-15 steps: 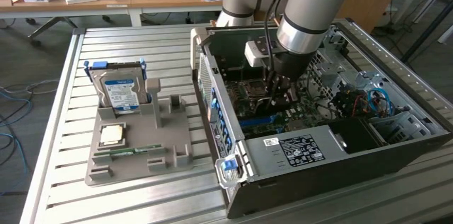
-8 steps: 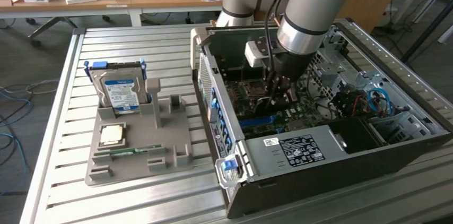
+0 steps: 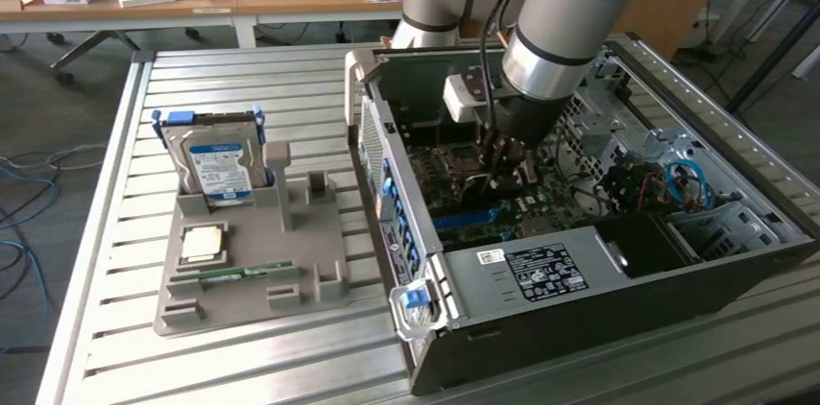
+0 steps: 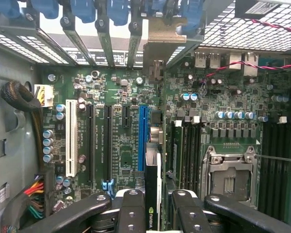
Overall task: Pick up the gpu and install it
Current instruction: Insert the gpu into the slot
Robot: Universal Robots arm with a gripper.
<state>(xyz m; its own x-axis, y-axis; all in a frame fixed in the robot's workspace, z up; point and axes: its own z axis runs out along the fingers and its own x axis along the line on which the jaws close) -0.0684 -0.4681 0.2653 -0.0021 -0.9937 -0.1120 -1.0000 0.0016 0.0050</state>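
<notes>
Gripper (image 4: 157,209) is clamped on the gpu (image 4: 151,184), held edge-on right by the blue PCIe slot (image 4: 143,136). If it's sitting slightly off that slot, pushing down could jam the connector or flex the motherboard (image 4: 121,97).

Exterior view: high, off arm (image 3: 564,31), looks down obliquely on slatted table (image 3: 115,232) and open PC case (image 3: 615,328); mid distance, most of case in frame. Wrist view: inside case, close, faces motherboard (image 4: 121,145) near square-on. Shared: motherboard stretch under arm, with CPU socket (image 4: 230,177) and blue slot (image 4: 143,138).
</notes>
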